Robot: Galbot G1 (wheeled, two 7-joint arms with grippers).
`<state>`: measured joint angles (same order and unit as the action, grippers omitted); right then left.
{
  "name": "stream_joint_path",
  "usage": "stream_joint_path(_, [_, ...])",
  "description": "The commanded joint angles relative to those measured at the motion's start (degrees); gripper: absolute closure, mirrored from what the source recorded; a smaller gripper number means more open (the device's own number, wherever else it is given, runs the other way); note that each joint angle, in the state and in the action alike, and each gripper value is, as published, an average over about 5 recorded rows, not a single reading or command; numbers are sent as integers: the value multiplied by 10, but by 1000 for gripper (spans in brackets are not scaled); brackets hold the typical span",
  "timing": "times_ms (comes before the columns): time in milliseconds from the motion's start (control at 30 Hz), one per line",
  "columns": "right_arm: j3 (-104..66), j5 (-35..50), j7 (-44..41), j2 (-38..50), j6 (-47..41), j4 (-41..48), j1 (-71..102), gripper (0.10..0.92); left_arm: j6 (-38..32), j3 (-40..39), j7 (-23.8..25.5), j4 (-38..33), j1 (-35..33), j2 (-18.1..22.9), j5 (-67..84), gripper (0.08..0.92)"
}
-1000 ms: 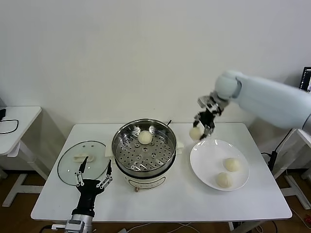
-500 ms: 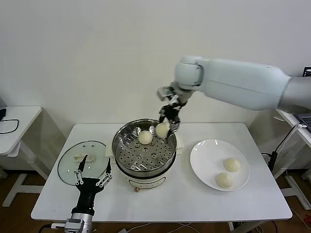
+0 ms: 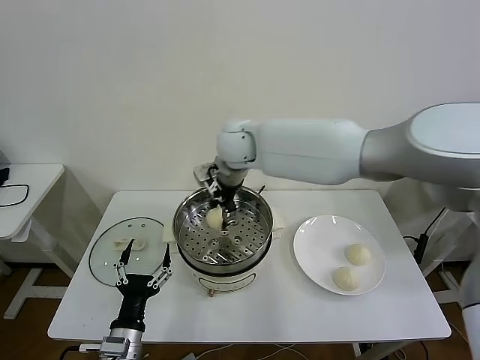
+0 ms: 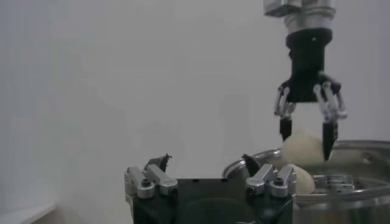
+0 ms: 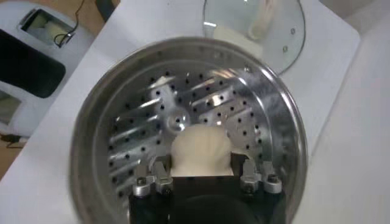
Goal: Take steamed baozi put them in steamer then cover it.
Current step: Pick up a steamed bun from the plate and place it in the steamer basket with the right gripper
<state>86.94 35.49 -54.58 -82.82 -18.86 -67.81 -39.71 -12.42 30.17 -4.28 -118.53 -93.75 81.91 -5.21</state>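
My right gripper is shut on a cream steamed baozi and holds it over the steamer at about rim height, above the perforated tray. The right wrist view shows this baozi between the fingers over the tray. In the left wrist view a second baozi lies on the tray under the held one. Two more baozi sit on the white plate. My left gripper stands open at the front left, beside the glass lid.
The glass lid with its white handle lies flat on the table left of the steamer. The plate is to the steamer's right. A small white side table stands off to the left, and bare tabletop runs along the front edge.
My right arm has swung left from above the plate to over the steamer with the baozi. The left arm has not moved.
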Motion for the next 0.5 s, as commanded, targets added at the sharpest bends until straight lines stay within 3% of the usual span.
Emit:
stream_joint_path(33, [8,0,32,-51,-13,44,44,366,-1,0,0,4,1,-1,0,177])
stream_joint_path(500, [4,-9,33,-62,-9,64,68,334,-2,0,-1,10,3,-3,0,177])
